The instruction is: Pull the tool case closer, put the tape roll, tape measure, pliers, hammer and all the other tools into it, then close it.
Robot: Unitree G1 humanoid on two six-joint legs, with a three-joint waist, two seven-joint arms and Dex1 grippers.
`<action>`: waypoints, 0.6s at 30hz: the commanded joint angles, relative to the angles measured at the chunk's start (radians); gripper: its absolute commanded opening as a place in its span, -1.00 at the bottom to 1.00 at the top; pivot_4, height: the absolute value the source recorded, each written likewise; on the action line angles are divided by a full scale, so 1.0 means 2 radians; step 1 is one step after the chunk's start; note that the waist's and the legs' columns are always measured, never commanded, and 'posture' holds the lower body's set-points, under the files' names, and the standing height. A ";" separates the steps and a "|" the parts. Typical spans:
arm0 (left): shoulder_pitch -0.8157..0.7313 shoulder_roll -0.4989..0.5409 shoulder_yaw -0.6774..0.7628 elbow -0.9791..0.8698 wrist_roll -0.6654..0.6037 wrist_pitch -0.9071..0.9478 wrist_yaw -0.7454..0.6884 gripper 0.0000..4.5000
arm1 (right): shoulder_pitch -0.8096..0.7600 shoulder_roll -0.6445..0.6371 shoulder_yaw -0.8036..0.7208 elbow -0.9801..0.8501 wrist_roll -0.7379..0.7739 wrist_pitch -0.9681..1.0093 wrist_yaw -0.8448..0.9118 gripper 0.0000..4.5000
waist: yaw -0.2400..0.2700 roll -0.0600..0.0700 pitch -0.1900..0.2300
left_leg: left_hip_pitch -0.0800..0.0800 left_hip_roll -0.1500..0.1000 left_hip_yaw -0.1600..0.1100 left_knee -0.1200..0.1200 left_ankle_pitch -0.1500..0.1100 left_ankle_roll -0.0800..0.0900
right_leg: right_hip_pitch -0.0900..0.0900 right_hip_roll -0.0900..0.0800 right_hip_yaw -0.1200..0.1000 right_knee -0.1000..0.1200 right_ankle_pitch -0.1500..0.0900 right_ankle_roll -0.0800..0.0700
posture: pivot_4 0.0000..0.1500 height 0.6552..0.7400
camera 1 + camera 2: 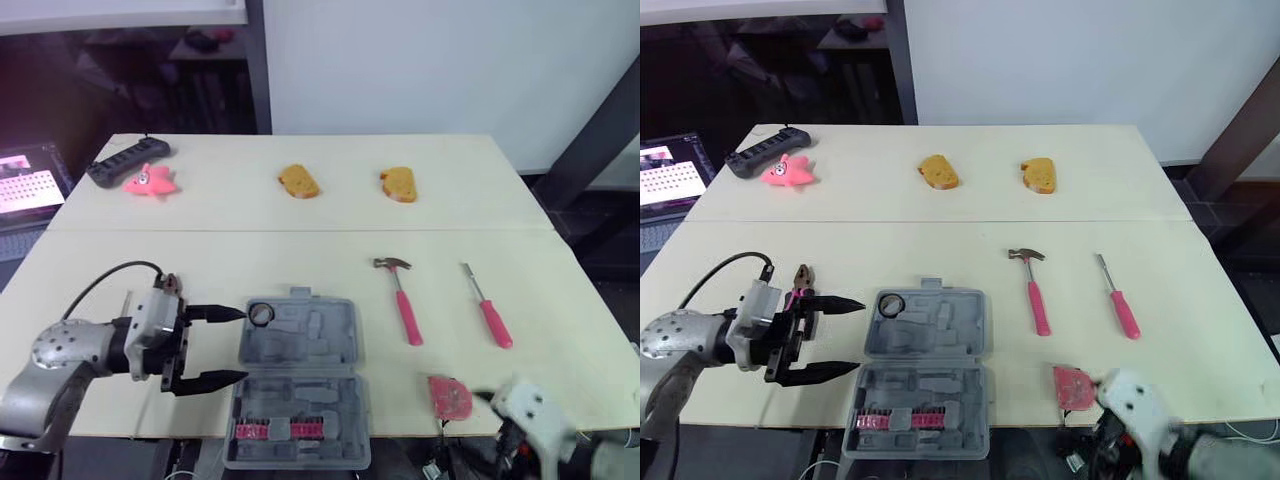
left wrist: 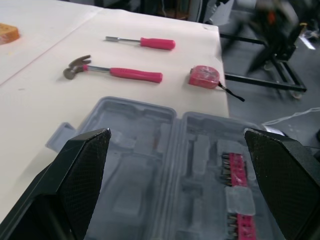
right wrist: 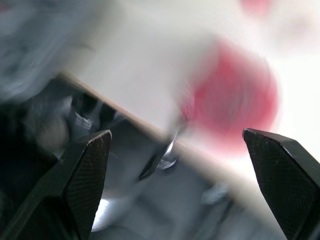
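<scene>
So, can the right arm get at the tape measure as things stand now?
Probably yes. The right claw is open and sits close to the red tape measure, which lies by the near edge of the table, with nothing lying between them.

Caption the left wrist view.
Open left tool facing the open gray tool case; hammer, screwdriver and tape measure lie beyond.
</scene>
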 commanded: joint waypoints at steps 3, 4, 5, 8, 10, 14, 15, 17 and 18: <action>-0.005 0.003 0.004 -0.013 0.000 -0.002 0.006 1.00 | -0.087 -0.084 0.056 0.148 -0.078 -0.186 0.107 0.97 | 0.006 0.000 0.001 | -0.001 0.000 -0.001 0.000 0.000 0.000 | 0.000 0.000 -0.001 0.000 0.000 0.001 | 1.00 1.00; -0.005 0.004 0.006 -0.015 0.000 -0.002 0.007 1.00 | -0.123 -0.094 0.080 0.180 -0.086 -0.212 0.121 0.97 | 0.006 0.000 0.001 | -0.001 0.000 -0.001 0.000 0.000 0.000 | 0.000 0.000 -0.001 0.000 0.000 0.001 | 1.00 1.00; -0.004 0.005 0.007 -0.016 0.000 -0.001 0.008 1.00 | -0.150 -0.101 0.100 0.204 -0.094 -0.233 0.133 0.97 | 0.004 0.000 0.001 | -0.001 0.000 0.000 0.000 0.000 0.000 | 0.000 0.000 -0.001 -0.001 0.000 0.001 | 1.00 1.00; 0.005 0.007 0.016 -0.025 -0.003 0.001 0.013 1.00 | -0.218 -0.102 0.154 0.267 -0.117 -0.275 0.155 0.97 | 0.002 0.001 0.002 | -0.001 0.000 0.000 0.000 0.000 0.000 | 0.000 0.000 0.000 0.000 0.001 0.002 | 1.00 1.00; 0.014 0.008 0.022 -0.032 -0.004 0.001 0.018 1.00 | -0.249 -0.098 0.178 0.297 -0.127 -0.289 0.163 0.97 | 0.002 0.001 0.002 | -0.001 0.000 0.000 0.000 0.000 0.000 | 0.000 0.000 0.000 0.000 0.001 0.002 | 1.00 1.00; 0.032 0.009 0.033 -0.042 -0.006 0.002 0.028 1.00 | -0.261 -0.097 0.196 0.317 -0.130 -0.301 0.170 0.97 | 0.003 0.002 0.002 | -0.001 0.000 0.000 0.000 0.000 0.000 | 0.000 0.000 0.000 0.000 0.001 0.002 | 1.00 1.00; 0.034 0.009 0.035 -0.045 -0.006 0.003 0.031 1.00 | -0.263 -0.095 0.199 0.318 -0.130 -0.298 0.168 0.97 | 0.003 0.002 0.002 | -0.001 0.000 0.000 0.000 0.000 0.000 | 0.000 0.000 0.000 0.000 0.001 0.002 | 1.00 1.00; 0.042 0.008 0.037 -0.051 -0.007 0.003 0.033 1.00 | -0.265 -0.091 0.205 0.319 -0.131 -0.293 0.166 0.97 | 0.003 0.002 0.002 | -0.001 0.000 0.000 0.001 0.000 0.000 | 0.000 0.000 0.000 0.000 0.001 0.002 | 1.00 1.00; 0.045 0.008 0.038 -0.053 -0.007 0.003 0.035 1.00 | -0.266 -0.090 0.208 0.318 -0.133 -0.291 0.164 0.97 | 0.003 0.002 0.002 | -0.001 0.000 0.000 0.001 0.000 0.000 | 0.001 0.000 0.000 0.000 0.001 0.002 | 1.00 1.00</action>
